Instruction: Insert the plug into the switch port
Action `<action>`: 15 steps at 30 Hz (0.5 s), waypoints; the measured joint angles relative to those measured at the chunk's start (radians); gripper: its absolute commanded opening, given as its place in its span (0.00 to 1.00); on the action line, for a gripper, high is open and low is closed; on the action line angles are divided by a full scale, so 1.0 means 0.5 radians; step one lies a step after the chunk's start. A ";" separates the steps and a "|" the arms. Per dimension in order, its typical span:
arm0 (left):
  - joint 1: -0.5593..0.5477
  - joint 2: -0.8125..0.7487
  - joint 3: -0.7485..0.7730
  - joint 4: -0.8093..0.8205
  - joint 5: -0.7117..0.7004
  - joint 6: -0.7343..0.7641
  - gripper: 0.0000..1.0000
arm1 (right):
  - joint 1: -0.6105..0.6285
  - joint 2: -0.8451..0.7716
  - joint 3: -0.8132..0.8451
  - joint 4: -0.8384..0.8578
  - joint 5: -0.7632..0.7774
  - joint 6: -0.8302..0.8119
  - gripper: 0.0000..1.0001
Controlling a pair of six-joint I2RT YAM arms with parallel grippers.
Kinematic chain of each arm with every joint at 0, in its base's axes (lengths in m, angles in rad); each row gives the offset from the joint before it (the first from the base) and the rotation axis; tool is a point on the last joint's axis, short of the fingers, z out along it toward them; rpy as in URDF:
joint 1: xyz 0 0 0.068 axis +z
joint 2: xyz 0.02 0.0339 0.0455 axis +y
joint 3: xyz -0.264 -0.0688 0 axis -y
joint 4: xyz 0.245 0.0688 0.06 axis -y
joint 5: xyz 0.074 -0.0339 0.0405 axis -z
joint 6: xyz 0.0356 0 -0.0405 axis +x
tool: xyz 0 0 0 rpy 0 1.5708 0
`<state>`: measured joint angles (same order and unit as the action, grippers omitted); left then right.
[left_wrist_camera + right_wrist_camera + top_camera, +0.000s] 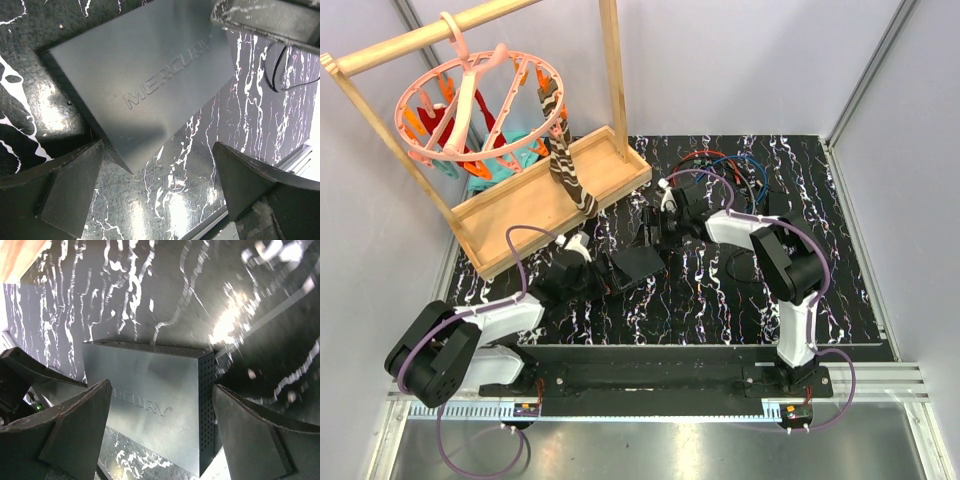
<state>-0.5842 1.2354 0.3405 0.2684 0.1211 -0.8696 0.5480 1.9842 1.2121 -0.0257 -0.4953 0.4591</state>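
– Switch port: where is it, and do any jaws have it?
– Neither pair does. The left jaws stand wide apart with nothing between the fingers (65, 192). A corner of the switch box (145, 85) lies just ahead of them, flat on the bench (240, 115).
– And the right?
– The right jaws are spread too. In the wrist view their fingers (75, 432) sit on either side of the same box, over its lettered top and perforated end. Whether a pad touches it I cannot tell.
– The socket itself?
– I cannot make it out on any edge shown. From above, the box sits mid-bench between the two arms, with the left jaws at its left and the right jaws just beyond it.
– Farther out?
– A thin black cord (275, 70) loops on the marbled surface beside the box. A tangle of red, blue and black cables (725, 168) lies beyond the right wrist. At the far left stands a wooden rack (535, 205) with a pink peg hanger (470, 100) and a striped sock (568, 170) hanging down to its tray.
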 measured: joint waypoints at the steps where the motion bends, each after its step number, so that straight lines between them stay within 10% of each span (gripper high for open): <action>1: 0.000 0.000 -0.006 0.008 0.000 -0.002 0.99 | 0.002 0.020 0.031 -0.008 -0.020 -0.022 0.89; 15: -0.034 -0.211 -0.017 -0.182 -0.033 -0.102 0.99 | -0.137 -0.177 0.068 -0.269 0.108 -0.520 0.84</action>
<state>-0.6014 1.1301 0.3321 0.1776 0.1047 -0.9207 0.4797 1.8957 1.2461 -0.1604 -0.4416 0.1993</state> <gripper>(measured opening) 0.985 0.887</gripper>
